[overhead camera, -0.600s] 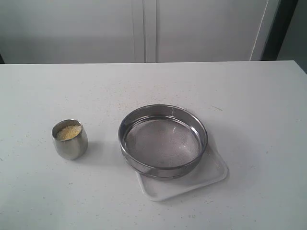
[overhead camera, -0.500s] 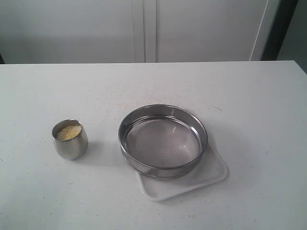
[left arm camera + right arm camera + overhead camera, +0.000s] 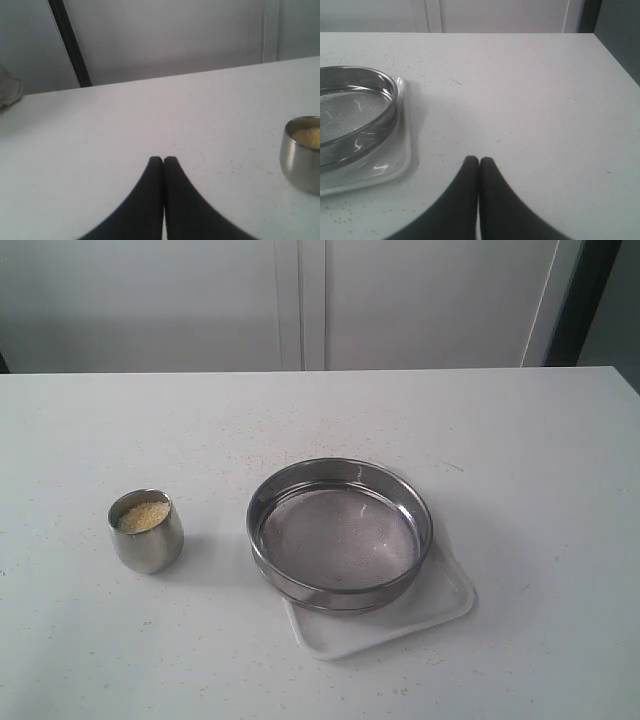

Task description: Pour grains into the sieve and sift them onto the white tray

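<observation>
Nothing has moved since the earlier frame: the cup (image 3: 148, 545), sieve (image 3: 340, 466) and tray (image 3: 440, 605) sit as before on the table (image 3: 530, 460). The grains (image 3: 141, 516) fill the cup, well left of the sieve. The sieve rests on the tray, covering most of it. My left pincer (image 3: 163, 159) is pressed together near the cup, holding nothing. My right pincer (image 3: 479, 159) is pressed together too, beside the tray.

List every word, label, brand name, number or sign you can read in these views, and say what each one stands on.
None: no readable text appears in any view.
The steel cup, the sieve, the white tray, the table, the left gripper and the right gripper all show plain, unmarked surfaces.
</observation>
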